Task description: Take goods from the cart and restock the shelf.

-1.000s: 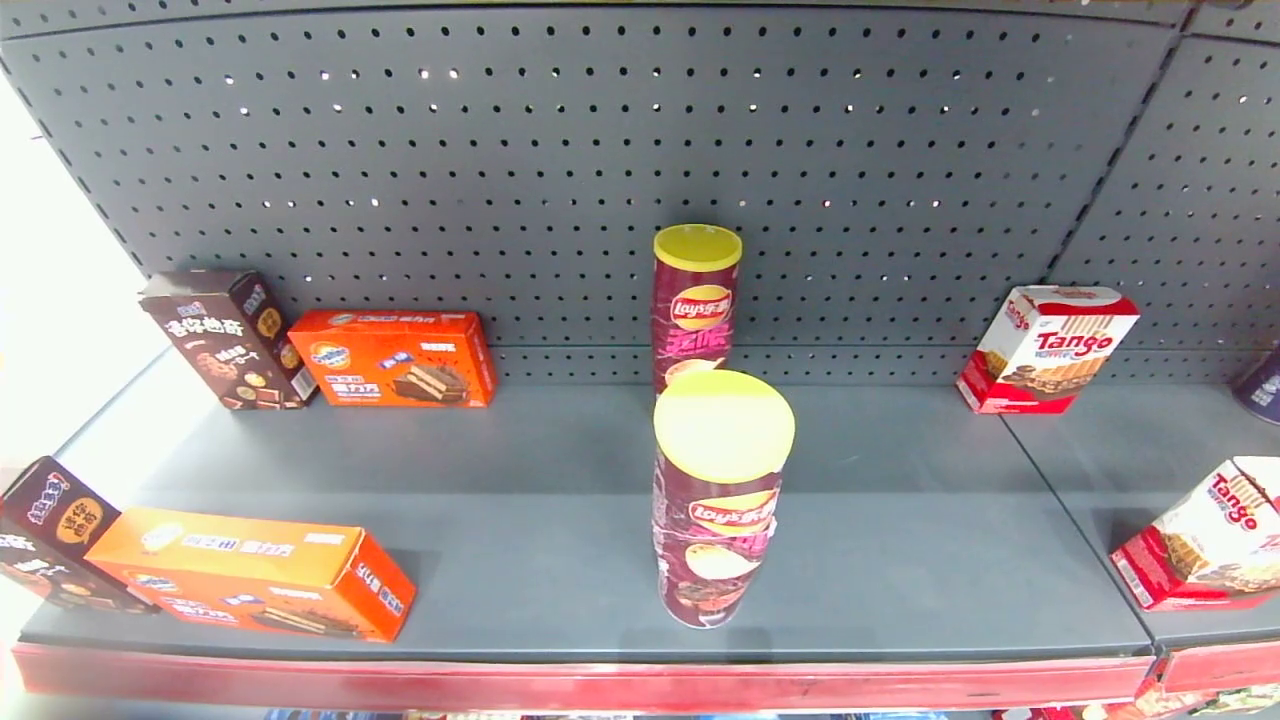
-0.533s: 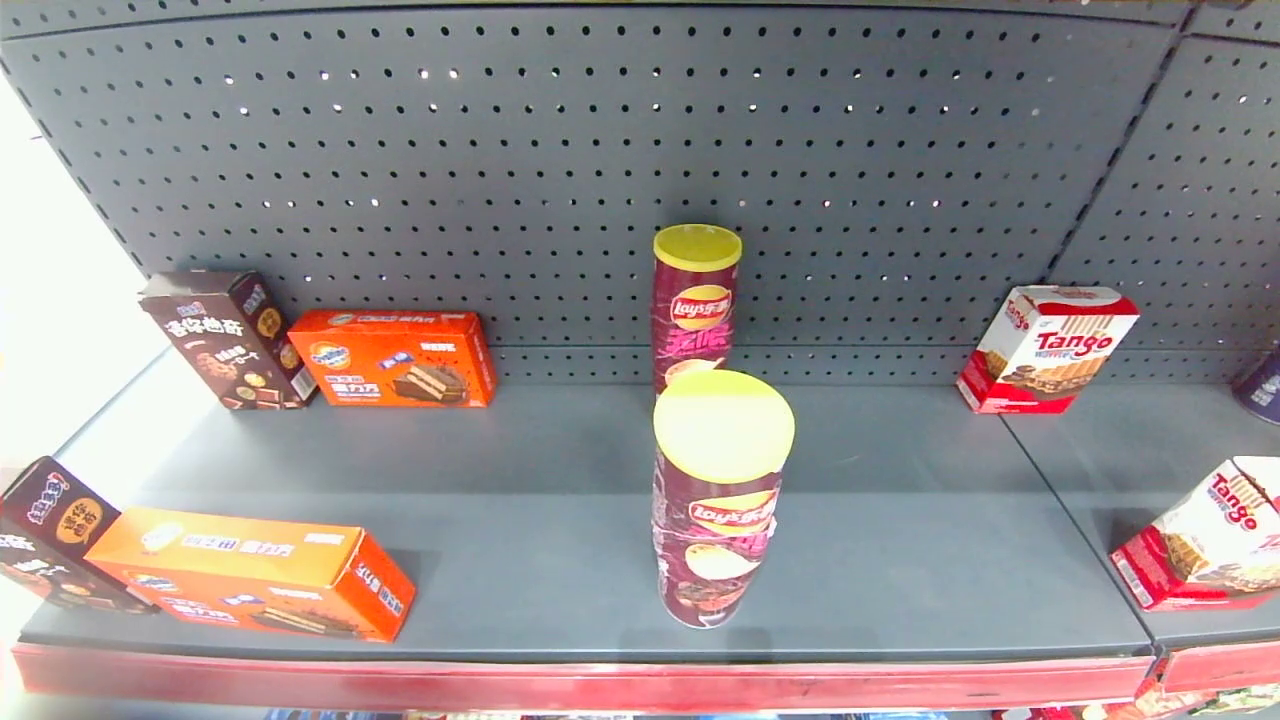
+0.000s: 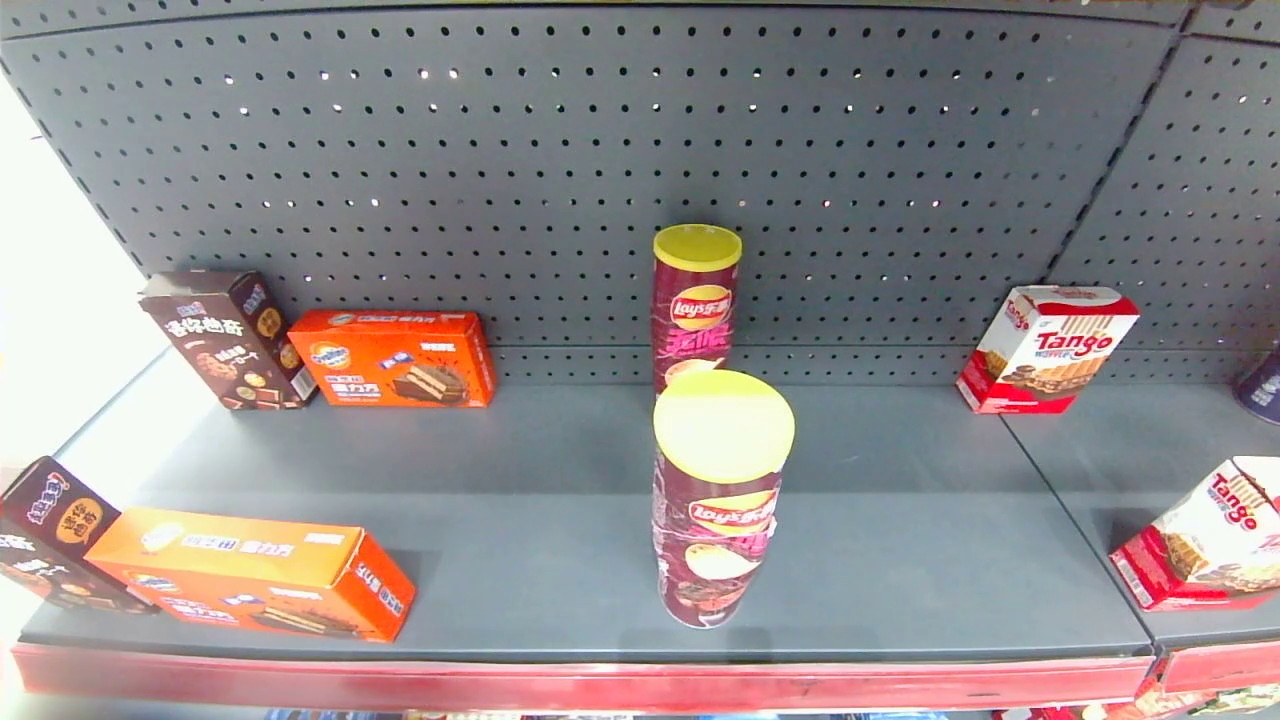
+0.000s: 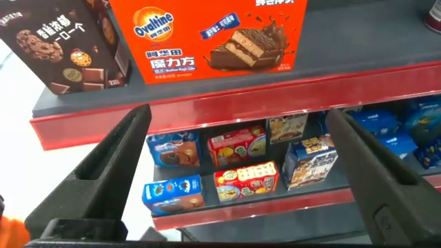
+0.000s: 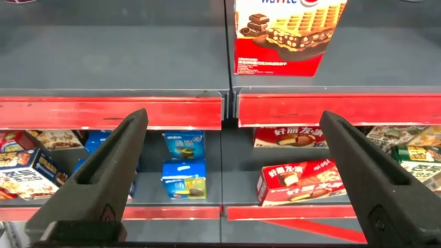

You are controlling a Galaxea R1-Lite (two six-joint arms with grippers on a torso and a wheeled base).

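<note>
A grey metal shelf with a red front edge and a perforated grey back wall is seen from above. Two tall maroon chip cans with yellow lids stand upright near the middle. The front can stands close to the front edge, and the rear can stands straight behind it, against the back wall. At the back left, a dark cookie box stands just beside an orange wafer box. At the front left, a second dark box sits against a long orange box lying near the edge. At the back right, a red and white wafer box stands near the seam with the next shelf section. A matching wafer box sits on that next section, nearer the front. The left gripper is below and in front of the shelf, facing the front-left orange and dark boxes. Its two black fingers are spread wide with nothing between them. Beyond them, a lower shelf carries small snack boxes. The right gripper is likewise low in front of the red edge, below a red and white wafer box. Its fingers are also spread wide and hold nothing. More packaged goods line the lower shelves behind it.
</note>
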